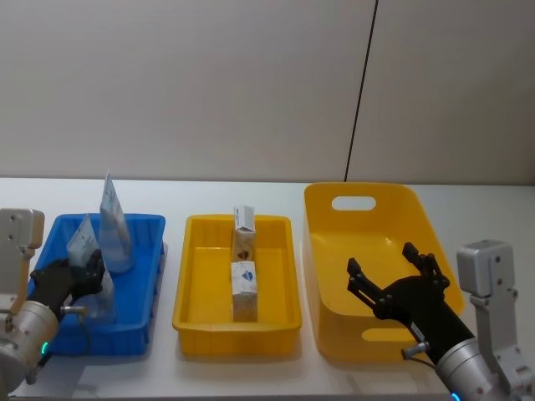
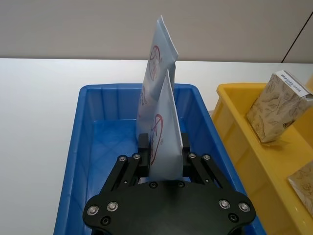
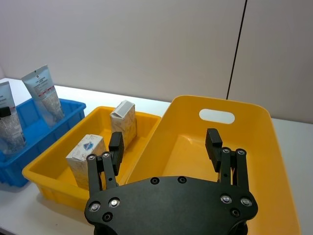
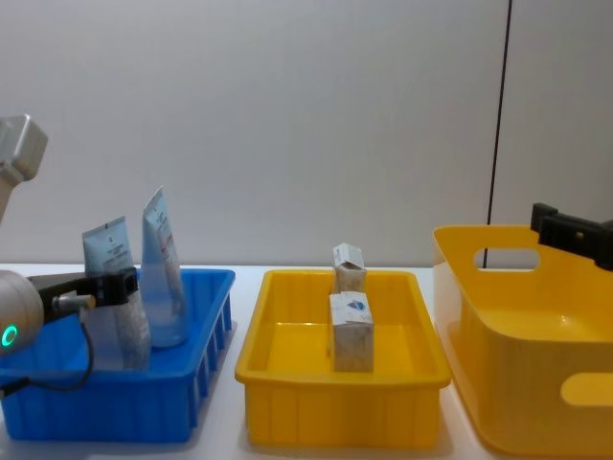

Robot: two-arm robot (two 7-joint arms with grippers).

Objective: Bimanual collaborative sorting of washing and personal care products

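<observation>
My left gripper is closing on a squeeze tube upright inside the blue bin, beside a second tube (I'm about to pick it up). My right gripper, spread, hangs well right of that bin.

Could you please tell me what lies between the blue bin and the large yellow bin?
The shallow yellow tray sits there, holding a near carton and a far carton, both upright, as the head view and the chest view show.
</observation>
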